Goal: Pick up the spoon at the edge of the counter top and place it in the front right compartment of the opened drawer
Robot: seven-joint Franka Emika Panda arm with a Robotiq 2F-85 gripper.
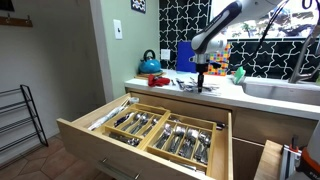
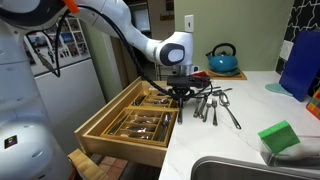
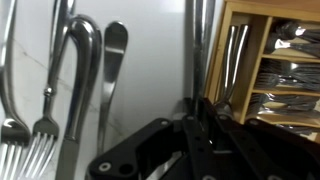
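No words or numbers can be read. The papers [image 2: 62,45] at upper left are perhaps printed, but blurred.

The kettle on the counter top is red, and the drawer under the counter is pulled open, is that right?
Not quite: the kettle on the counter top is blue, not red, as both exterior views show. The drawer is indeed pulled open.

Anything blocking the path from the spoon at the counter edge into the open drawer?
Nothing visible. The spoon lies at the counter top edge, right beside the open drawer. Forks lie on its far side, away from the drawer. The trays already hold cutlery.
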